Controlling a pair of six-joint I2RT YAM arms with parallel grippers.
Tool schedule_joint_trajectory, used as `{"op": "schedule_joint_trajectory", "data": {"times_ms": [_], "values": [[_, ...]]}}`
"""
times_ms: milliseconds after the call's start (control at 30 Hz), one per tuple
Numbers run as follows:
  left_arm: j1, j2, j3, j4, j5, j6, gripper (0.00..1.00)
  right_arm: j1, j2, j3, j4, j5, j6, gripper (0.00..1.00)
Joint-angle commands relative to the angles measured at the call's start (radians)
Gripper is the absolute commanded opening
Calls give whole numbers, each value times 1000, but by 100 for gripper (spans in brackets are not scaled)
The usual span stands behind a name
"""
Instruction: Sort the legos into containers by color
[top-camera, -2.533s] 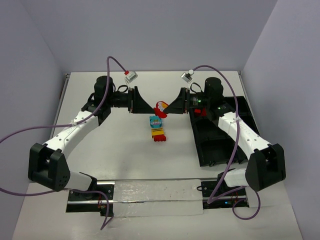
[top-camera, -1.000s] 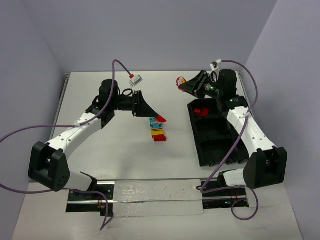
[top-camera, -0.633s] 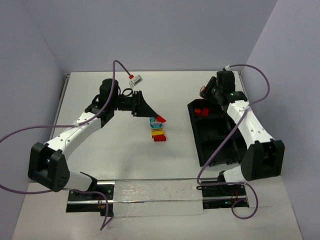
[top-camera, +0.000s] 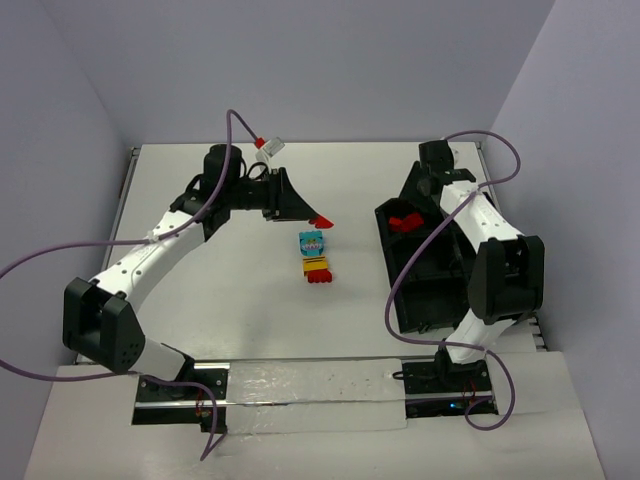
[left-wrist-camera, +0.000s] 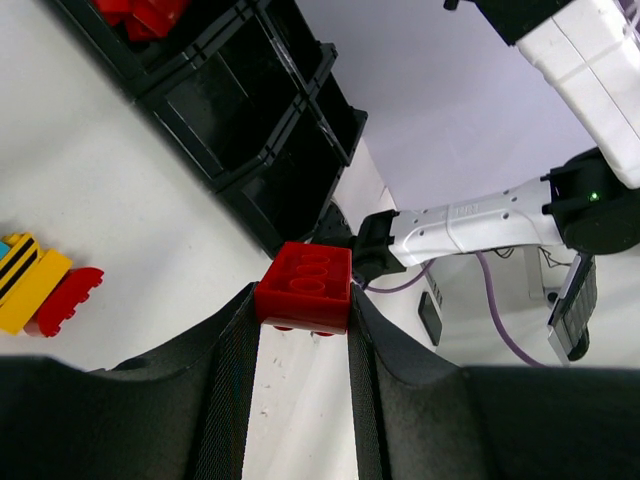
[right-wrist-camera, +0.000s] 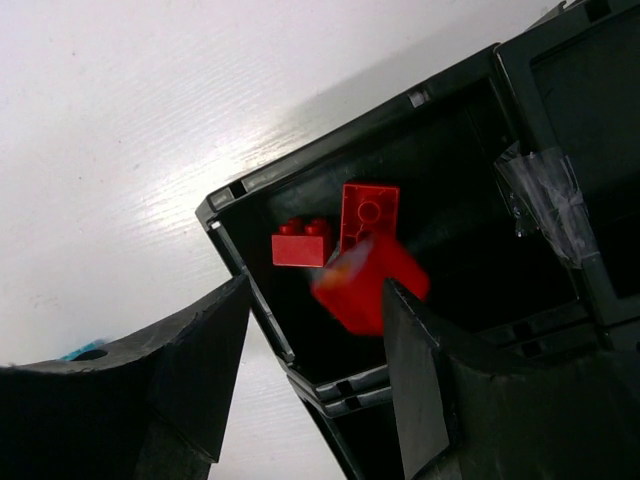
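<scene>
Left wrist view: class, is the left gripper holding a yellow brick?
No, the brick clamped between the fingers of the left gripper is a red brick.

A black tray (top-camera: 430, 290) of joined bins is sitting at the right of the desk (top-camera: 220, 300), its far bin holding two red bricks (right-wrist-camera: 300, 245), with a blurred third brick (right-wrist-camera: 368, 282) showing above them. A cyan brick (top-camera: 311, 241), a yellow brick (top-camera: 315, 264) and a rounded red brick (top-camera: 319, 277) are lying in a row mid-desk. The left fingers (left-wrist-camera: 230, 370) are pinching a square red brick (left-wrist-camera: 305, 287).

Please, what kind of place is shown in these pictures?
Most likely a robotics lab test cell: a left arm and a right arm bolted to a white table, plain walls closing it in on three sides, and toy bricks beside a black bin tray as practice props.
</scene>
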Motion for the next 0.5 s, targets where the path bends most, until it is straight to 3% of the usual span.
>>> {"op": "schedule_joint_trajectory", "data": {"times_ms": [0,133,267,400,467], "values": [[-16,52,86,-8,-22,-4,0,-9,1,48,-21,23,-6,66],[-27,86,119,1,-17,-13,0,-8,-51,27,-3,-78,-5,64],[-30,113,131,35,18,-23,0,-7,-223,-68,143,-360,-9,61],[-30,142,143,81,111,-10,0,-7,-434,-260,469,-758,19,62],[-30,153,150,84,142,1,0,-7,-496,-317,551,-938,45,63]]}}
